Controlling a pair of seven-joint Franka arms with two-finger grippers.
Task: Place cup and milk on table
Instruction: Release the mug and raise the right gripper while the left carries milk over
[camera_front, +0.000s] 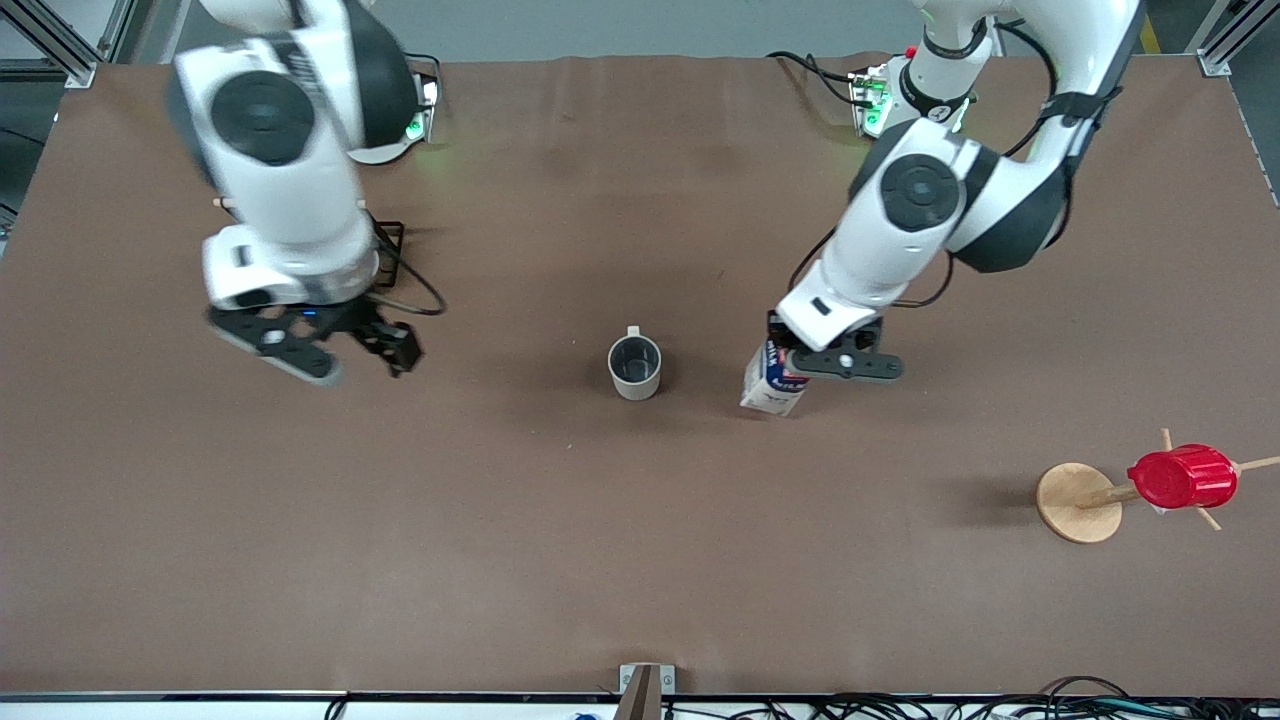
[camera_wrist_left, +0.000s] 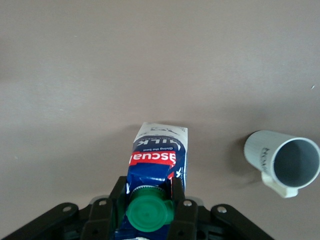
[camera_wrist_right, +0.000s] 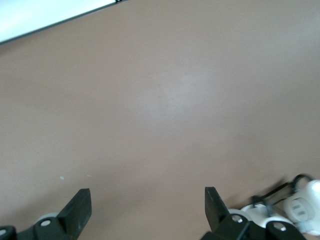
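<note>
The cream-white cup (camera_front: 635, 367) stands upright on the brown table (camera_front: 500, 550) near its middle, handle pointing toward the robots' bases. The milk (camera_front: 772, 387), a blue and white carton with a green cap, is beside the cup toward the left arm's end and leans slightly, its base above the table. My left gripper (camera_front: 797, 358) is shut on the carton's top. In the left wrist view the fingers (camera_wrist_left: 148, 200) clamp the milk (camera_wrist_left: 157, 157) by the cap, with the cup (camera_wrist_left: 282, 160) beside it. My right gripper (camera_front: 360, 362) hangs open and empty over bare table (camera_wrist_right: 147, 205).
A wooden peg stand (camera_front: 1078, 503) holds a red ribbed cup (camera_front: 1183, 477) toward the left arm's end, nearer the camera. A black cable hangs from the right arm. Boxes with green lights (camera_front: 872, 100) sit by the arm bases.
</note>
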